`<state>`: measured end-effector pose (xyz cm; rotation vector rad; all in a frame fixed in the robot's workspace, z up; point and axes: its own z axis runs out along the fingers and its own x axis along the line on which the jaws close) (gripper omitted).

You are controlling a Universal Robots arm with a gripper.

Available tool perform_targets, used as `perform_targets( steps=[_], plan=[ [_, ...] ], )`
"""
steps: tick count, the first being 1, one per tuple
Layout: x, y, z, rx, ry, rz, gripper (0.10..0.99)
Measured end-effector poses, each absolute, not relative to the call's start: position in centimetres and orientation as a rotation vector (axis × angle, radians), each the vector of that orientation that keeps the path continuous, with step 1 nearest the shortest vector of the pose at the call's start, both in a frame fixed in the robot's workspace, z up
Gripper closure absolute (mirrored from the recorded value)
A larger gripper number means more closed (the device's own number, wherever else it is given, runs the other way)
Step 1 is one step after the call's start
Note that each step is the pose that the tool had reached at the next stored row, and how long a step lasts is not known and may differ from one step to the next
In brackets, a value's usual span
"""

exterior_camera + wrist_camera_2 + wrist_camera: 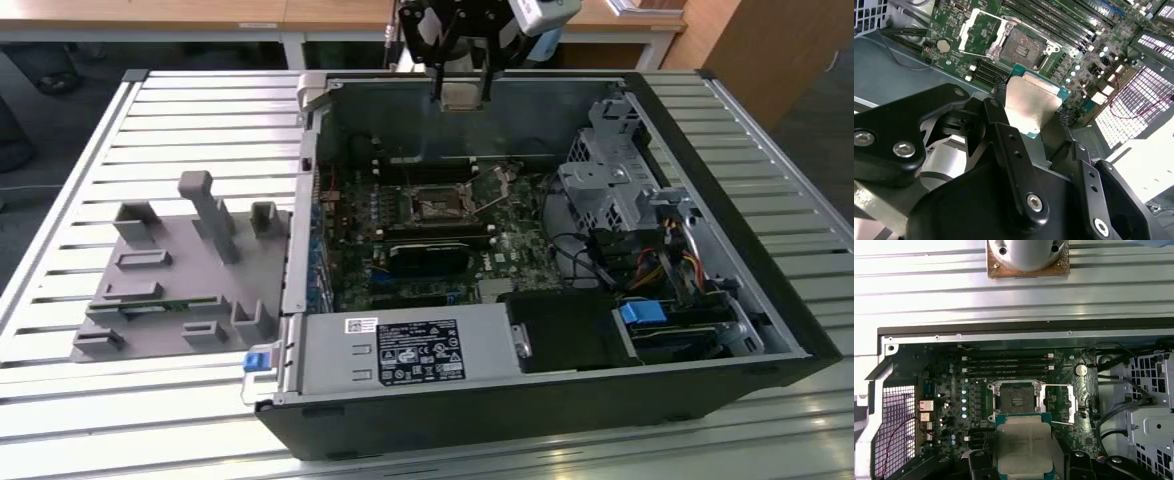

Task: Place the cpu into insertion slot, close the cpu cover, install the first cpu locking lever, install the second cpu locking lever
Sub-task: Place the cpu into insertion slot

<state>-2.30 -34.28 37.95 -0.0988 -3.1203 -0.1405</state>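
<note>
The claw (461,92) hangs at the top centre of the exterior view, over the far rim of the open computer case (534,405). Its two black fingers (1006,142) are drawn in partway and pinch the cpu (1030,104) by two opposite edges. The chip's silvery face and green border are visible in both wrist views, and it is lifted well apart from the board.

Inside the case lies the green motherboard (350,255). Near the board's middle is the insertion slot (1015,401), bare and dark, with nothing seated in it. The cpu cover (1059,402) is swung open and lies just beside the slot. The long black memory slots (1004,365) run near the socket, and a round coin battery (1081,370) sits close to the cover. On the exterior view's left, a grey moulded fixture (174,270) rests on the slatted table (80,400).
</note>
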Motion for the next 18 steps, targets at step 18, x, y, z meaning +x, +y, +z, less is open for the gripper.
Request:
perform_targets(
  steps=[18],
  plan=[
    [-2.38,-34.24,37.84,-0.169,-3.119,-0.142,0.557]
  ],
)
